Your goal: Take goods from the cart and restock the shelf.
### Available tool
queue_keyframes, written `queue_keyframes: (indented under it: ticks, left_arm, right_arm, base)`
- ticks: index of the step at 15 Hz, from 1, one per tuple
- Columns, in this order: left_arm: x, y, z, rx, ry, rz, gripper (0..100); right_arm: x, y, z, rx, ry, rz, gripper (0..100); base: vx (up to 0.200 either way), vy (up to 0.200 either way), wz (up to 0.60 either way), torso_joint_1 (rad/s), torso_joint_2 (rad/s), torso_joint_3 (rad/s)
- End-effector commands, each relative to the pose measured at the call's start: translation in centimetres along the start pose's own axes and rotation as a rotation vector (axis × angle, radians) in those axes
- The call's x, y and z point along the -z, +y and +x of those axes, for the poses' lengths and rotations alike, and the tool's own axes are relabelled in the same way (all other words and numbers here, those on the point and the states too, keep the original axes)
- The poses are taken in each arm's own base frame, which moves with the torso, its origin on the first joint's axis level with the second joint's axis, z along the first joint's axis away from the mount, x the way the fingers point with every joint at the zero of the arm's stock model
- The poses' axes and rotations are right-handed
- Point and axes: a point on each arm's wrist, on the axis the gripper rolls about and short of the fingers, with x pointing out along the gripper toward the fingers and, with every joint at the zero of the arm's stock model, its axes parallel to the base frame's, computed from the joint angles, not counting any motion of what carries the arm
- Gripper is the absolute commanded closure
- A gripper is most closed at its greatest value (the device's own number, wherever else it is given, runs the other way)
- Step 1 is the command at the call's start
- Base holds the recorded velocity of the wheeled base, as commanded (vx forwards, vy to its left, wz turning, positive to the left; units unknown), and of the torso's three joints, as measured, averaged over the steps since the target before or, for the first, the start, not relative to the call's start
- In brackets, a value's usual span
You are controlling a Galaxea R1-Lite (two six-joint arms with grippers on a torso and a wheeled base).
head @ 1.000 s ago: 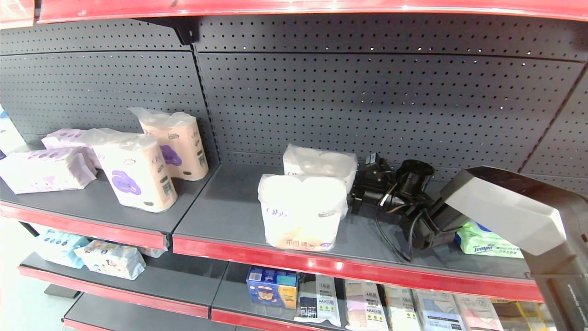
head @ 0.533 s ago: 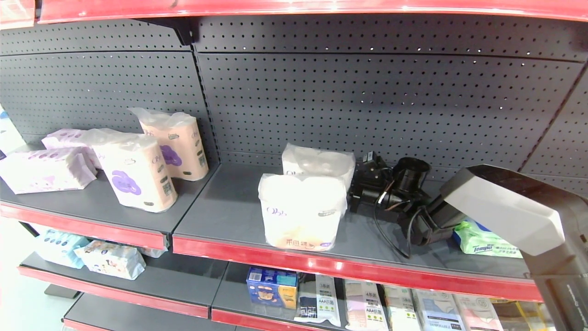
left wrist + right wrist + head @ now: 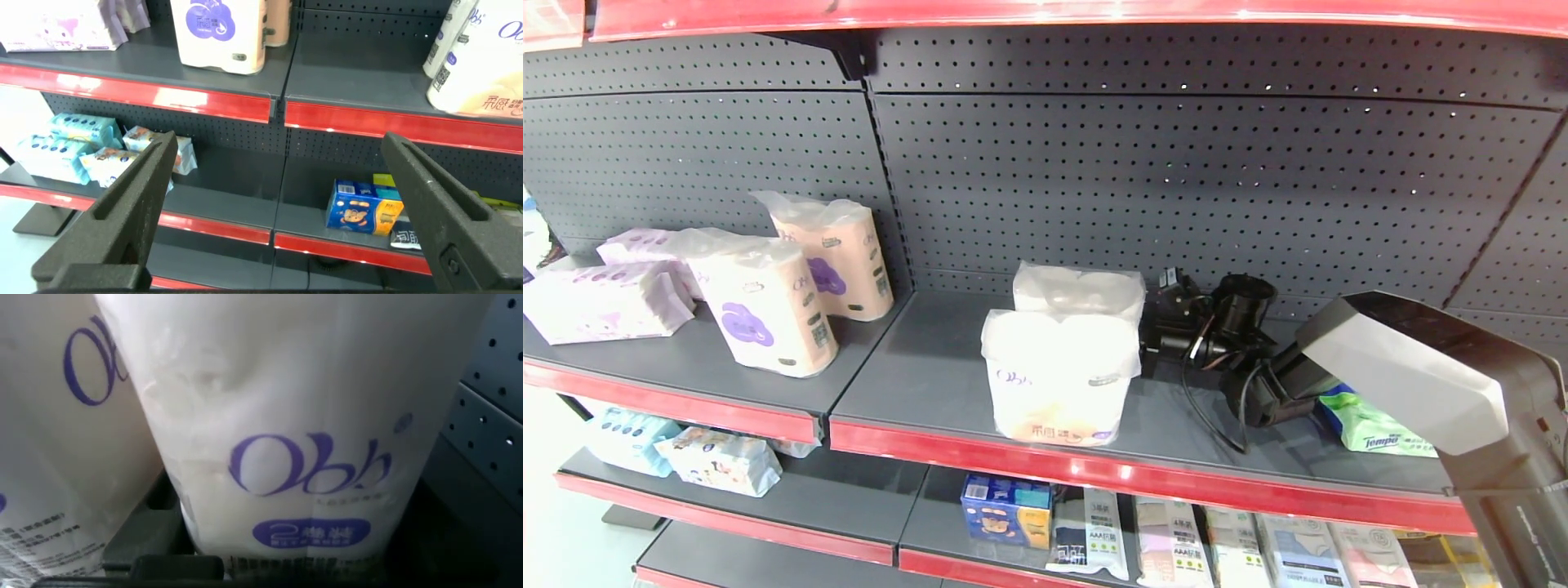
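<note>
With right hand clamped on the rear roll pack and left hand open, settle it squarely behind the front pack on the shelf before releasing.

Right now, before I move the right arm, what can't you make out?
Whether the right gripper holds the rear white plastic-wrapped roll pack: head view, that pack covers the contact; right wrist view sits too close.
Rear pack's base: head view, front white roll pack hides it.
Green tissue packet: head view, grey arm cover overlaps part of it.
</note>
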Motion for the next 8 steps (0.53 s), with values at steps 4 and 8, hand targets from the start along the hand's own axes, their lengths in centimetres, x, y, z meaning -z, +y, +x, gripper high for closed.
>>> queue_keyframes:
  ticks: [4,8]
  left_arm:
    - [0.00,0.00,0.01,-0.001,0.002,-0.001,0]
    - [0.00,0.00,0.01,-0.001,0.002,-0.001,0]
  right_arm:
    - [0.12,-0.50,0.36,0.031,0.015,0.021,100]
    - [0.21,-0.78,0.19,0.029,0.029,0.048,100]
  base:
    - [0.000,0.000,0.00,0.000,0.00,0.000]
    - [0.000,0.000,0.00,0.000,0.00,0.000]
